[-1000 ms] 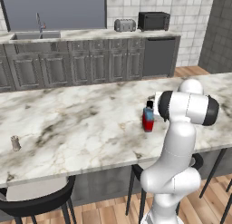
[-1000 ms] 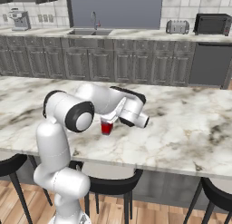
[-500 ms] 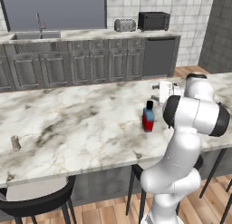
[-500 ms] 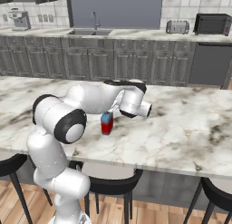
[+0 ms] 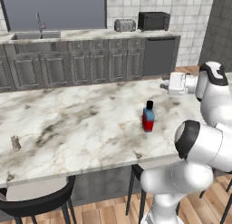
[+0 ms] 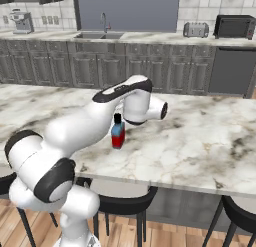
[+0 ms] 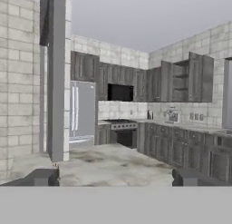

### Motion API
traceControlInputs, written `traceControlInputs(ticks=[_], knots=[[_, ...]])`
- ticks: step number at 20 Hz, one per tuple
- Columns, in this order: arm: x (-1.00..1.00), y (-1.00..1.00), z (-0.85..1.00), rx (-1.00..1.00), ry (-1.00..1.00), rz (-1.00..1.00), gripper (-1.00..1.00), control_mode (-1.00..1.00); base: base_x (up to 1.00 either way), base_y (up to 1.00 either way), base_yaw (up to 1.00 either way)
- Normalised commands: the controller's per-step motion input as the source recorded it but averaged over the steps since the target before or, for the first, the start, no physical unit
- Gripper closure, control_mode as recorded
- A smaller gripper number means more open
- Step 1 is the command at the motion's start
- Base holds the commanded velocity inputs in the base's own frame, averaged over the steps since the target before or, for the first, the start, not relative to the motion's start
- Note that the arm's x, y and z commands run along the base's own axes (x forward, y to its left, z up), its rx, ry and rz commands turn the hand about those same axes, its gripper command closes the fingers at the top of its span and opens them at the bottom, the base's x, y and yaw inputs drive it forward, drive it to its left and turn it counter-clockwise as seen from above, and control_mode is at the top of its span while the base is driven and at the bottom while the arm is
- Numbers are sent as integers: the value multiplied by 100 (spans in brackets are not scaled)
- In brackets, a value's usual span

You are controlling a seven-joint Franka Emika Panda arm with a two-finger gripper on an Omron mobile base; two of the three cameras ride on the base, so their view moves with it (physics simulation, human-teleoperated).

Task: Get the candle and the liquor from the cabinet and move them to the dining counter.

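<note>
Liquor, a small squat bottle with blue upper part, red lower part and black cap [image 5: 148,117], stands upright on the long white marble-look tabletop with grey-brown veins [image 5: 81,123], roughly mid-depth. The tiny pale beige-grey stubby candle [image 5: 15,143] sits upright on the same tabletop, well apart from the bottle toward the far left end. Gripper [image 7: 116,177] is off to the bottle's side above the tabletop, jaws spread wide, nothing between them.
</note>
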Motion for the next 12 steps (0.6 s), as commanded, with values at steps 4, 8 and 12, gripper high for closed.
traceControlInputs(ticks=[4, 8, 12], knots=[[-69, 30, 84, -3, 24, -31, -100, -100, 0, 0, 0], [-74, 34, 77, -4, 24, -35, -100, -100, 0, 0, 0], [-85, 27, 66, -4, 22, -36, -100, -100, 0, 0, 0]])
